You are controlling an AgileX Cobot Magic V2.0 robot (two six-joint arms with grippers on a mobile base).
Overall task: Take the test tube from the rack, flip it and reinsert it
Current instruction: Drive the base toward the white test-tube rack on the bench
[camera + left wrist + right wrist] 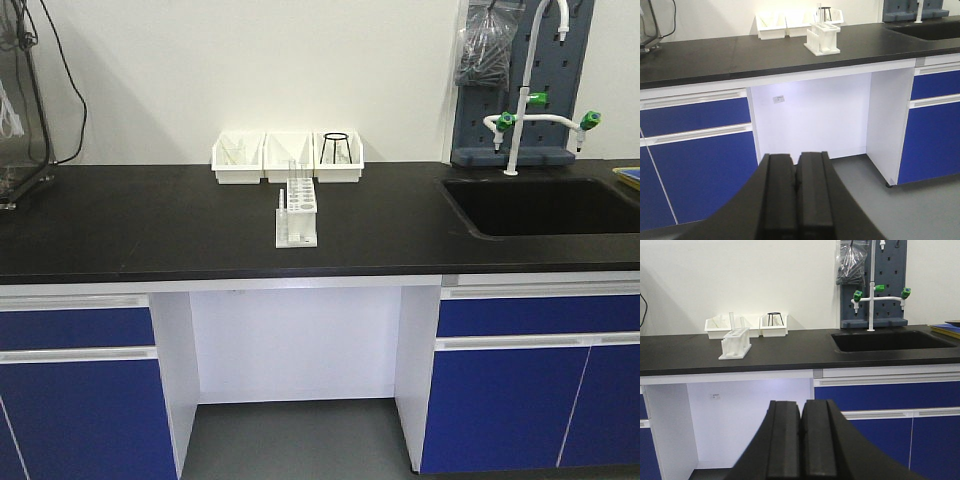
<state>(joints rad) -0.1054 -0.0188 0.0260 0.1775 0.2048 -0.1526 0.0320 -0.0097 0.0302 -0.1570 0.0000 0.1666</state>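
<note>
Both arms sit low, just above counter height and well back from the bench. Left gripper (796, 167) has its fingers pressed together with nothing between them. Right gripper (801, 412) is the same, clamped on air. The rack (297, 214) sits on the black countertop (140, 215), just in front of the three white bins (288, 157), with its long axis pointing toward you. The test tube (731, 321) stands upright near the rack's far end, on the bin side. It's clear and faint, so I can't tell which hole it's in. Nothing looks started, so your step is the approach. Open the fingers before you're over the rack, come in from above, and grip the tube on the bare length above the rack top. Lift straight up until it clears, and don't drag the rack. Keep the other arm ready to take the tube for the flip.
</note>
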